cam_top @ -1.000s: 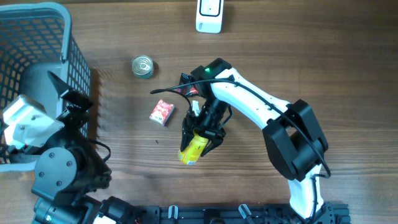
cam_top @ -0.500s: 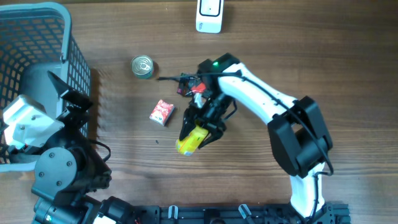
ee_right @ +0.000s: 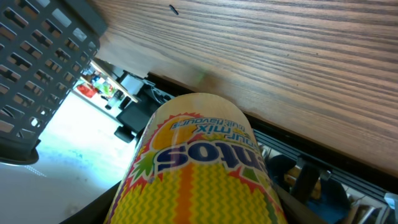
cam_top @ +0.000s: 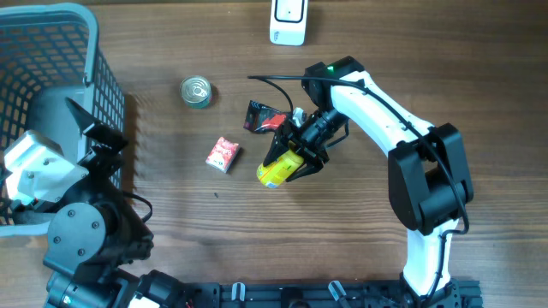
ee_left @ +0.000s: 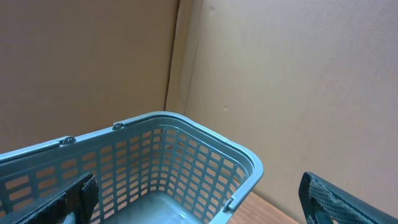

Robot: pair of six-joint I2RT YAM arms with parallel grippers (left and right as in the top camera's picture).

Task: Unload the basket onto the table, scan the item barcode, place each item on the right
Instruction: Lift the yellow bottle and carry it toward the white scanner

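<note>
Right gripper (cam_top: 294, 159) is clamped on a yellow tube (cam_top: 276, 171) with its jaws part-way apart. It sits mid-table, just right of the small red packet (cam_top: 223, 154) and just near of the dark wrapper (cam_top: 259, 115). The tube is tilted, free end pointing near-left. From overhead I cannot tell if that end touches the wooden table (cam_top: 479, 77) or hangs above it.

In the right wrist view the tube (ee_right: 205, 168) fills the lower middle, its label upside down with "fruit mix" readable and the brand word cut off by the tube's curve. No barcode is on the visible side. The gripper's own fingers are almost wholly hidden behind the tube, showing only as dark slivers at the bottom edge.

The white scanner unit (cam_top: 288, 21) sits at the far edge, well apart from the tube. Its top is cut off by the frame and its window is not readable.

A tin can (cam_top: 196, 91) stands upright to the far-left of the red packet, apart from it.

The grey-blue basket (cam_top: 81, 68) is at far left, partly cut off by the frame and partly covered by the left arm (cam_top: 77, 222).

Left gripper (ee_left: 198, 186) is wide apart and holds nothing. Only its finger (ee_left: 71, 202) tips show at the lower corners of the left wrist view, with the basket rim between them and a plain brown wall (ee_left: 280, 74) behind.
</note>
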